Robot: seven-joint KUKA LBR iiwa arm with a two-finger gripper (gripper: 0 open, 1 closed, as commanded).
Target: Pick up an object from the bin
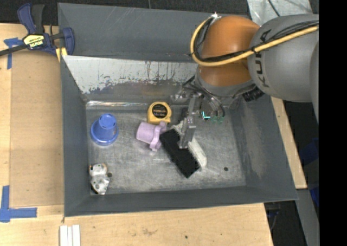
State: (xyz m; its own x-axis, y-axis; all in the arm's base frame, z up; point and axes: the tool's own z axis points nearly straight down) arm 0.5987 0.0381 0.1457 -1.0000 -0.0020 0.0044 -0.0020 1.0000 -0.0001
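The gripper (187,137) hangs low in the middle of the bin (75,131), under the orange wrist cover (227,50) of the arm that comes in from the right of the frame. Whether it is open or closed cannot be told from this angle, and nothing shows in its grasp.

Its tip is over the upper part of a black oblong block with a white underlayer (181,159), something like a board eraser. Whether it touches the block or hovers just above it is unclear. The block lies flat on the bin floor, and its long axis runs diagonally from upper left to lower right. Most of its length therefore stretches away from the gripper toward the lower right. By my reading this is the likeliest target, and a grasp would have to close across the short width, square to that diagonal.

Just left of the block's upper end, a lilac cup (148,134) lies on its side, close enough to be nudged. A yellow tape measure (159,111) sits just above it. Well apart at the left stand a blue upturned cup (104,129) and, in the lower left corner, a small white-and-grey figure (98,178).
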